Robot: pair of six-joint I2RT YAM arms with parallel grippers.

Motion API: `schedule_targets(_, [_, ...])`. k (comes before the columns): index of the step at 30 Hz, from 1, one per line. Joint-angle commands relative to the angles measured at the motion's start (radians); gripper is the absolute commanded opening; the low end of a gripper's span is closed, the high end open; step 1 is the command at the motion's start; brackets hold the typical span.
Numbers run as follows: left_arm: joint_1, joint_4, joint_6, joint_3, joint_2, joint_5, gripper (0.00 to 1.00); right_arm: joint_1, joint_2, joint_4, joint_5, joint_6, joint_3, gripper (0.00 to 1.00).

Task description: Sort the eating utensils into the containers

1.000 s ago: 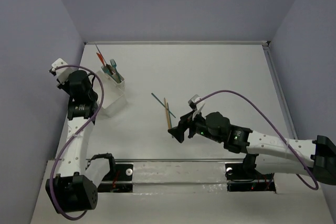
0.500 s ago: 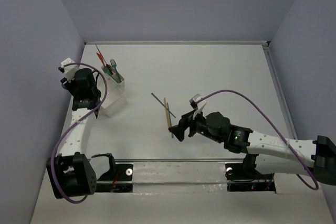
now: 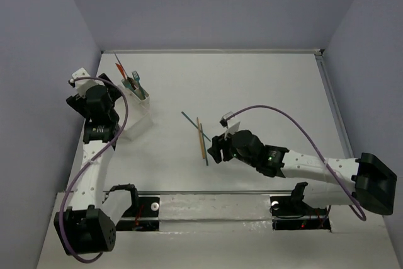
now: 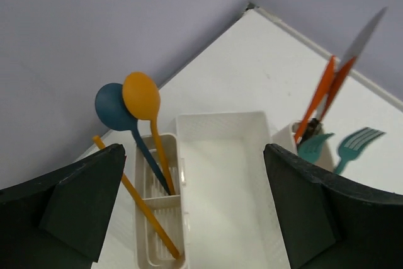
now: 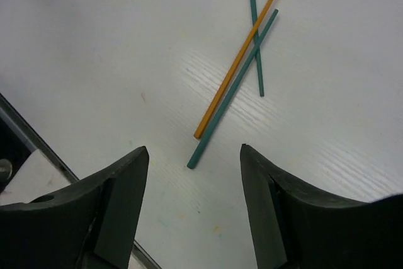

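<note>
From above, the left arm [image 3: 94, 155] hides part of the white organiser [image 3: 138, 120]. One teal stick [image 5: 254, 23] runs off the top of the right wrist view. The left gripper [image 4: 194, 174] hangs over the organiser at the table's [image 5: 94, 61] left side, fingers wide apart, holding nothing. Spoons [image 4: 141, 96] and forks [image 4: 359, 140] stand inside. The right arm [image 3: 308, 165] reaches to the middle. The right gripper [image 5: 193, 155] is spread wide and empty over the near ends of the orange stick [image 5: 238, 61] and the other teal stick [image 5: 230, 96].
</note>
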Motion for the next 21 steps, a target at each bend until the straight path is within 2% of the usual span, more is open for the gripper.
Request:
schedule_targets(1, [-0.074, 0.001, -0.034, 0.063, -0.117, 0.130, 0.95, -0.011, 0.080, -0.031, -0.003, 0.031, 0.073, 0.57])
schedule_targets(5, [-0.150, -0.045, -0.055, 0.074, -0.201, 0.240, 0.95, -0.011, 0.193, -0.062, 0.011, 0.053, 0.119, 0.53])
schedule_targets(9, [-0.163, -0.065, -0.083, -0.008, -0.308, 0.470, 0.96, -0.011, 0.285, -0.079, 0.046, 0.082, 0.159, 0.52])
schedule_targets(13, [-0.186, -0.065, -0.083, -0.105, -0.447, 0.507, 0.97, -0.011, 0.353, -0.114, 0.065, 0.093, 0.189, 0.52])
schedule_targets(17, [-0.197, -0.040, -0.075, -0.107, -0.461, 0.521, 0.99, -0.011, 0.399, -0.172, 0.025, 0.108, 0.209, 0.62])
schedule_targets(21, [-0.197, -0.066, -0.077, -0.087, -0.424, 0.576, 0.99, -0.002, 0.399, -0.203, 0.008, 0.120, 0.197, 0.62])
